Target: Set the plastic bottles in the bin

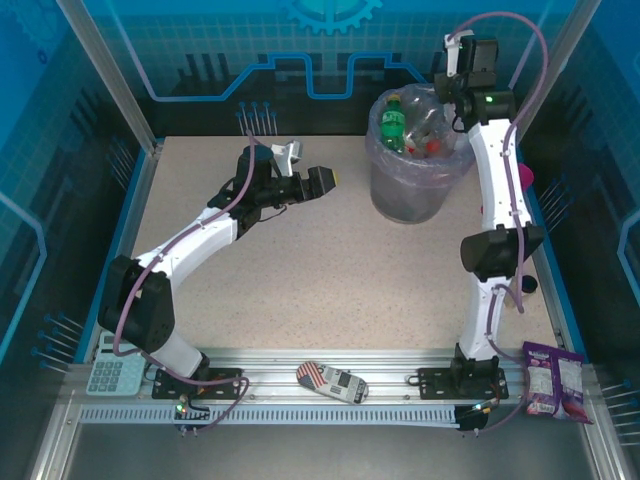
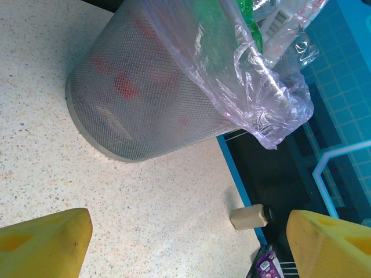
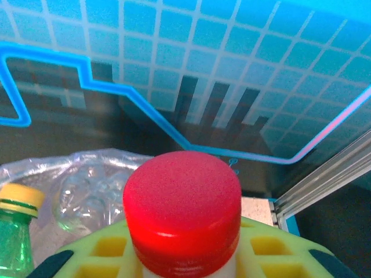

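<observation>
Upright at the far right of the table (image 1: 300,270): the bin (image 1: 405,200), grey mesh, lined with a lilac bag (image 1: 440,170) spilling over the rim and hanging down the outside. Standing inside at the left of the mouth, a green bottle (image 1: 393,122) with a yellow cap, neck poking above the rim. Heaped beside it to the right, crumpled clear bottles (image 1: 430,135) with flecks of red. Seen through the mesh from the left wrist, red patches and pale shapes lower down in the bin, too blurred to count.

Pinched in the right claw (image 3: 182,263): a red-capped bottle (image 3: 182,202), cap toward the wrist camera, yellow-green fingers (image 3: 98,255) pressed against it on both sides. Held up near the bin's far right rim, not yet inside. Below and to the left of it in the right wrist view, the bag's crinkled edge, a clear bottle in the bag and the green bottle's yellow cap, with the blue tiled back wall (image 3: 232,58) behind.

Spread wide and gripping nothing: the left claw (image 1: 325,180), above bare table to the left of the bin, apart from it, yellow tips turned toward it. Between those tips in the left wrist view, speckled table and the bin's foot farther off.

Standing by the table's right edge, past the bin: a small beige container (image 2: 249,217) with a dark cap; cannot tell what. Half hidden behind the right arm at that same edge, something pink (image 1: 525,178)
</observation>
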Available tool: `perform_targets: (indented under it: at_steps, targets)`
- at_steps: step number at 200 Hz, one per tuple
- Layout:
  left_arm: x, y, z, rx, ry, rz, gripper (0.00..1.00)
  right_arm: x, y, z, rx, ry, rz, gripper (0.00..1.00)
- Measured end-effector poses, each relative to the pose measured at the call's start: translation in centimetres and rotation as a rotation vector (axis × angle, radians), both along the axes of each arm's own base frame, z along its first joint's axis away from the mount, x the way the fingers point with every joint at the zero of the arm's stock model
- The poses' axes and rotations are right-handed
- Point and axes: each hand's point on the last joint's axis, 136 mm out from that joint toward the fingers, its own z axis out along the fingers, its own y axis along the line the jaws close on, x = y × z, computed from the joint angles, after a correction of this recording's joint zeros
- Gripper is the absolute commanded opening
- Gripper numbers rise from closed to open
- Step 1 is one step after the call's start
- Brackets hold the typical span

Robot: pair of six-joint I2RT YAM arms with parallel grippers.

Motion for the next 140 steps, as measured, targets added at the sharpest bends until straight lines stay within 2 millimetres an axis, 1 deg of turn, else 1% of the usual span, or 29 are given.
perform_targets:
  at_steps: [20,46,59,80,123,140]
  targets:
    - [0.0,0.0,-0.1,0.003,0.006,0.0,0.88,0.0,0.0,-1.9,-0.004,0.06,0.002,0.32]
    - [-0.1,0.0,-0.3,0.005,0.012,0.0,0.88,0.4,0.0,-3.4,-0.001,0.095,0.005,0.32]
    - [-0.1,0.0,-0.3,0.006,0.013,0.0,0.88,0.6,-0.2,-3.7,0.008,0.101,0.006,0.34]
    - [-0.1,0.0,-0.3,0.006,0.013,0.0,0.88,0.8,-0.2,-4.3,0.035,0.108,0.014,0.41]
    - [-0.1,0.1,-0.4,0.007,0.016,0.0,0.89,1.8,-0.4,-4.9,0.105,0.086,0.026,0.46]
    - [-0.1,0.1,-0.4,0.007,0.016,0.0,0.89,2.1,-0.5,-5.1,0.133,0.081,0.027,0.53]
